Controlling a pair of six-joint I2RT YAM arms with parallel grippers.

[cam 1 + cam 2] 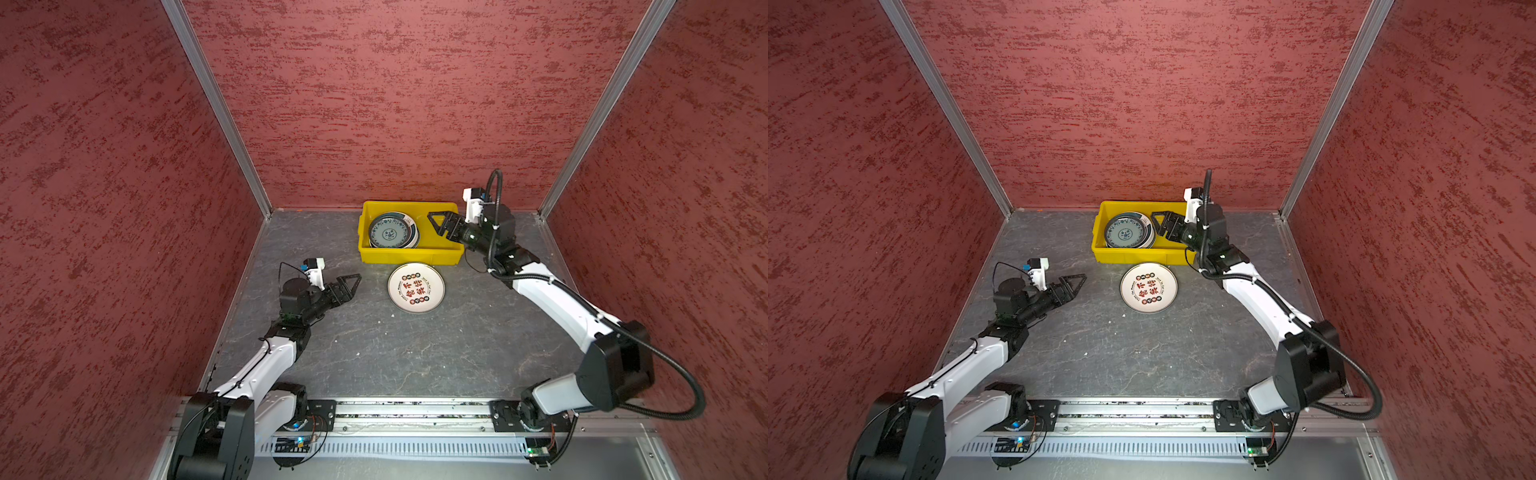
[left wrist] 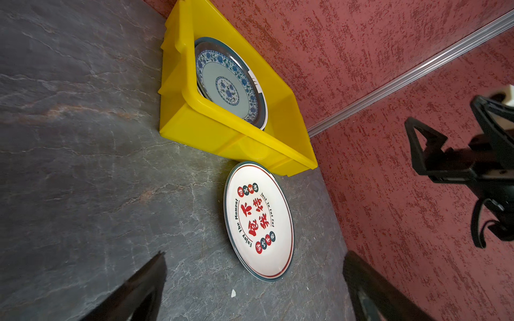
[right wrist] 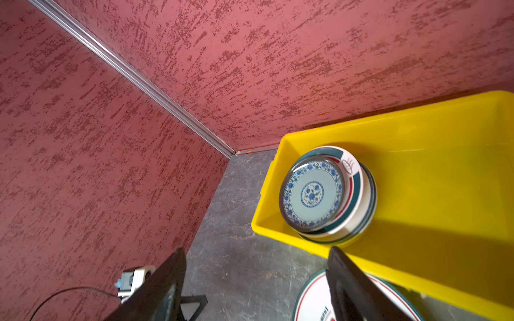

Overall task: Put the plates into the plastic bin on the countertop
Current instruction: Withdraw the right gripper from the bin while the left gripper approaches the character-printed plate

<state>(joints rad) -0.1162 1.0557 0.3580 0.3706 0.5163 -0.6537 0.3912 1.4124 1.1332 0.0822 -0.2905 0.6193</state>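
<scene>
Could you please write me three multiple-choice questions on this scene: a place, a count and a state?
1. Where does the red-character plate lie relative to the yellow bin?
A. inside it
B. on the countertop just in front of it
C. behind it

2. How many plates lie outside the bin?
A. none
B. one
C. three

3. How does the right gripper stand?
A. open and empty
B. shut on a plate
C. shut on the bin's rim

Answers:
1 B, it lies flat by the bin's front wall.
2 B, the stacked plates are all inside the bin.
3 A, its fingers stand apart with nothing between.
</scene>
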